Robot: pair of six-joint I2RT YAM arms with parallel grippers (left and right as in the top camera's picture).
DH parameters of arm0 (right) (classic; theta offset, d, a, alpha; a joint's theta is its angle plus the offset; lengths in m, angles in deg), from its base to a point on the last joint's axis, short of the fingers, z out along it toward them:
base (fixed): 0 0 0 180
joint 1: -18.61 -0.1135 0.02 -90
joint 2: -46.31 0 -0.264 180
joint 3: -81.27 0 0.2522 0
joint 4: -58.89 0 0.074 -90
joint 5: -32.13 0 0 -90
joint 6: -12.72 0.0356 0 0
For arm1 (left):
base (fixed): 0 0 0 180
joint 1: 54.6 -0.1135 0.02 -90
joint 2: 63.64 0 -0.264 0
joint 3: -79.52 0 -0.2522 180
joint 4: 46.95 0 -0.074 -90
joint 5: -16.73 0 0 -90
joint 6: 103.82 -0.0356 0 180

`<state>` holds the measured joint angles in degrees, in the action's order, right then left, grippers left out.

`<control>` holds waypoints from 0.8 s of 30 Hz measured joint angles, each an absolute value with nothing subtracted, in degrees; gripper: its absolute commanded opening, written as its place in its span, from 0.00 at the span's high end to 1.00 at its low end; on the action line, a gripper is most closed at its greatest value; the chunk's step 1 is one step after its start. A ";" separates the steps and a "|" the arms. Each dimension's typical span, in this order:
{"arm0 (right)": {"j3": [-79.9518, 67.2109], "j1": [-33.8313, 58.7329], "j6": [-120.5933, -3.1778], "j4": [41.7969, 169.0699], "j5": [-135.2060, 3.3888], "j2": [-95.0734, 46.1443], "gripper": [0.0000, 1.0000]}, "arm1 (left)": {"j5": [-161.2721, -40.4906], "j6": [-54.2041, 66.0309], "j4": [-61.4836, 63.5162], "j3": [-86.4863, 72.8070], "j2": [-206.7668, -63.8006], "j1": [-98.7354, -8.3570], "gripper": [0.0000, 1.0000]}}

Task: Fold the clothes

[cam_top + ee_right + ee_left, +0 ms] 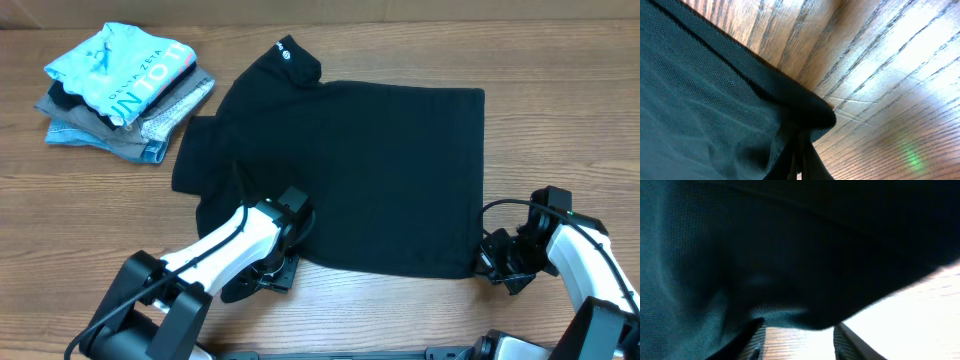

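The black T-shirt (pixel 370 170) lies spread flat on the wooden table, with its collar and small white logo at the upper left (pixel 287 52). My left gripper (pixel 283 255) is at the shirt's near left edge. In the left wrist view its fingers (pixel 797 337) are apart, with bare wood between them and black fabric (pixel 765 255) just ahead and over the left finger. My right gripper (pixel 492 262) is at the shirt's near right corner. In the right wrist view its fingers (pixel 802 147) are pressed together on the fabric corner (pixel 810 112).
A pile of folded garments (pixel 120 95), with a light-blue shirt with white lettering on top and grey and denim pieces beneath, sits at the far left of the table. Bare wooden tabletop (pixel 560 120) lies to the right of the shirt.
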<state>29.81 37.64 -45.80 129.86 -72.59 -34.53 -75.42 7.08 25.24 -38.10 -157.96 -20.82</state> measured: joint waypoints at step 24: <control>29.81 37.64 -46.65 130.16 -72.61 -34.53 0.96 | -79.09 11.17 23.91 -38.12 -160.21 -25.01 0.46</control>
